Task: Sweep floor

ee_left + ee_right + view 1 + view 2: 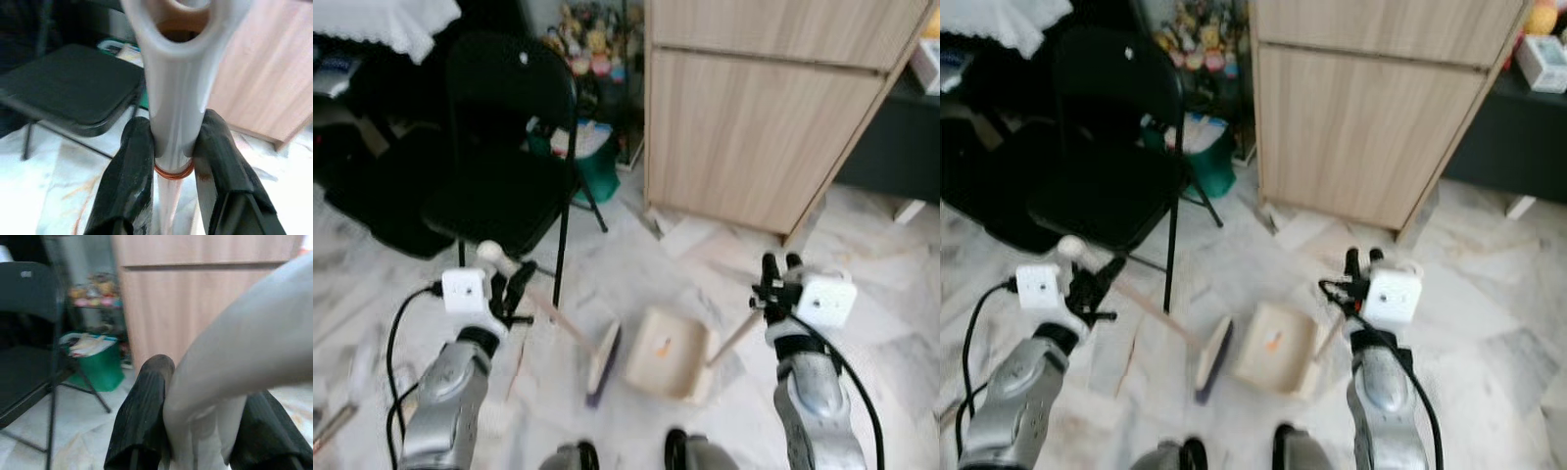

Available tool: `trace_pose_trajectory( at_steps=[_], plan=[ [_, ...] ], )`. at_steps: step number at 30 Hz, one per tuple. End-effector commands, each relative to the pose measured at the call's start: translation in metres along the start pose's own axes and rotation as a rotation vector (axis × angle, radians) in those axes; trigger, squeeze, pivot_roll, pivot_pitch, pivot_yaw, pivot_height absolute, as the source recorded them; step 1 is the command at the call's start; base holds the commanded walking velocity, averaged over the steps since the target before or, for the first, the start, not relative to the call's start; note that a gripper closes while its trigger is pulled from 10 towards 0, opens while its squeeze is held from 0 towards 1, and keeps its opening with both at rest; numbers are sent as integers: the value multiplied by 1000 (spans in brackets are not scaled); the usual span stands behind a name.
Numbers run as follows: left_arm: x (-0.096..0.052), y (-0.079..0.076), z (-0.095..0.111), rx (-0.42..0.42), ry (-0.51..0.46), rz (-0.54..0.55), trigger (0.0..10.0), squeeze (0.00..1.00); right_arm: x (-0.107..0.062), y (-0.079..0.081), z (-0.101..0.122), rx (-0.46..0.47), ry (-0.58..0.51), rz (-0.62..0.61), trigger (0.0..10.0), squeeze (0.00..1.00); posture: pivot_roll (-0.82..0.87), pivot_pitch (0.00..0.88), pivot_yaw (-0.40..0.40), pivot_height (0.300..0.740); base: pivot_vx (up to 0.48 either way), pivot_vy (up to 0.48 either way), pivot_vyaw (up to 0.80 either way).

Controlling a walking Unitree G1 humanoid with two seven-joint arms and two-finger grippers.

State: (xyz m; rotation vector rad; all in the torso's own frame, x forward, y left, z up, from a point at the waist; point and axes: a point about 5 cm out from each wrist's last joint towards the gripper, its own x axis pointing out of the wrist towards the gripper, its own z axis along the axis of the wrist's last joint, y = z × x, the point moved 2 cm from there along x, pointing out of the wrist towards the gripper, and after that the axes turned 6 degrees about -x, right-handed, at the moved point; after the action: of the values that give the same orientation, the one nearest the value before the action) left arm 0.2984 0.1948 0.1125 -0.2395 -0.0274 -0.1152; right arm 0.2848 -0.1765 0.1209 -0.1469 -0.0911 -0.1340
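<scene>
My left gripper (516,284) is shut on the pale handle of a small broom (603,359), whose brush head rests on the marble floor (626,255) between my arms. In the left wrist view the white handle (176,98) sits clamped between both black fingers (128,181). My right gripper (777,276) is shut on the slanted handle of a cream dustpan (668,352) lying on the floor just right of the brush. A small orange scrap (662,345) lies inside the pan. The right wrist view has the pale dustpan handle (230,382) between the fingers.
A black folding chair (504,147) stands ahead on my left, its leg close to the broom handle. A wooden cabinet (754,108) rises ahead on the right. A green bin (592,162) sits between them. Open marble floor lies before the cabinet.
</scene>
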Motion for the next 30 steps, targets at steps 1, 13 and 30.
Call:
trace_pose_trajectory(
  at_steps=[1, 13, 30],
  plan=[
    [-4, 5, 4, 20, -19, 20, 10000, 0, 0, 5, 10, 33, -45, 23, 10000, 0, -160, 170, 62, 740, 0, 0, 756],
    [-8, 9, 4, 21, -41, 75, 10000, 0, 3, 7, 13, 32, -58, 47, 10000, 0, -153, 146, 49, 740, 0, 0, 770],
    [-11, 15, 5, 31, -66, 169, 10000, 0, 7, 11, 16, 47, -68, 101, 10000, 0, -151, 154, 23, 740, 0, 0, 783]
  ],
)
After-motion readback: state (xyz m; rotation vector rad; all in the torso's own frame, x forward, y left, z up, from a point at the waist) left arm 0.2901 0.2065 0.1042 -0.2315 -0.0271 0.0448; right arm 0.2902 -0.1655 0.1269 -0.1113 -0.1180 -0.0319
